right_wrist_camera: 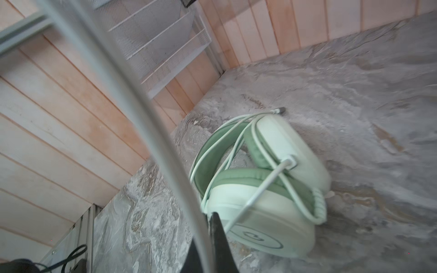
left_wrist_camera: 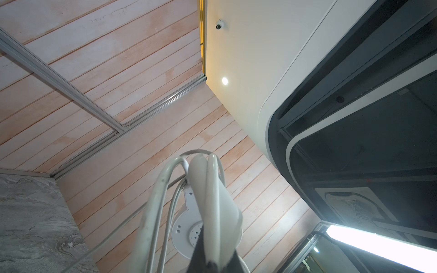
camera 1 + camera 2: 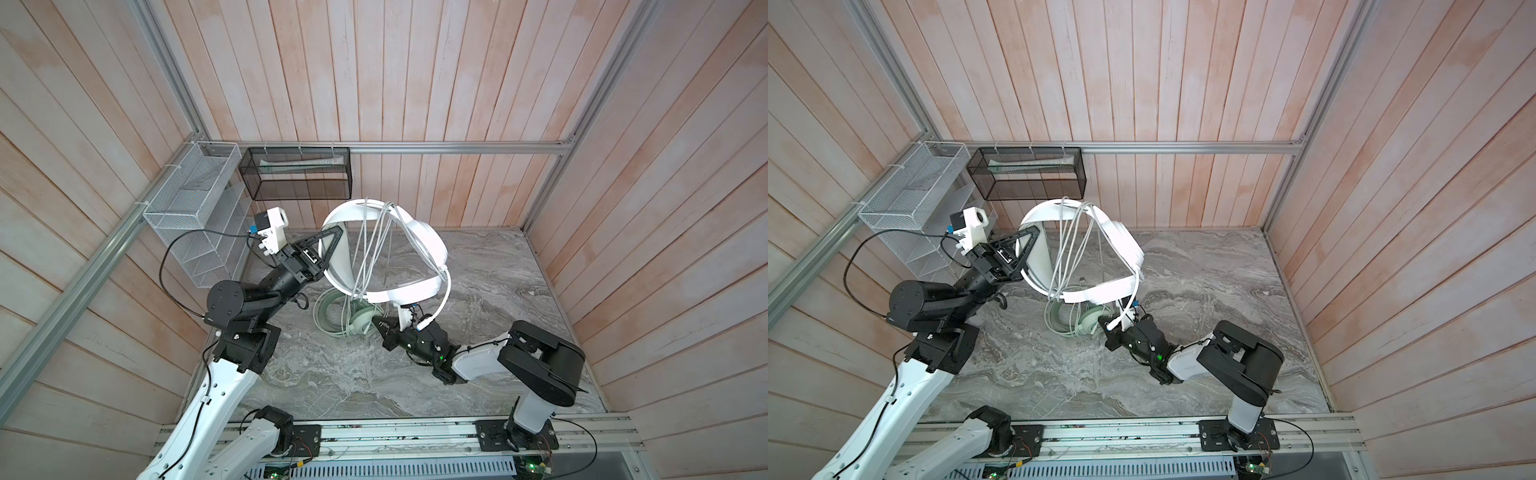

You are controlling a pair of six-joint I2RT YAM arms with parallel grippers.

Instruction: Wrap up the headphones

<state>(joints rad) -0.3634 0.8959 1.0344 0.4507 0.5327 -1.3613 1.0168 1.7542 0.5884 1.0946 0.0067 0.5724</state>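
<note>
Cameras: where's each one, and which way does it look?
Top views: high up, looking down at table; left arm, right arm show.
Left wrist: on left arm, looking up past white headset; left gripper shows.
Right wrist: on right arm, looking at green headset; right gripper shows.
Shared: top views and right wrist show green headset.

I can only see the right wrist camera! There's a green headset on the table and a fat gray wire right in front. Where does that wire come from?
Observer: From the white headphones, held up in the air over the green headphones.
Operator: Who's holding them up?
Observer: The left end effector, shut on them.
Operator: Is the wire wrapped yet?
Observer: Partly: loops of cord hang over the white headband.
</note>
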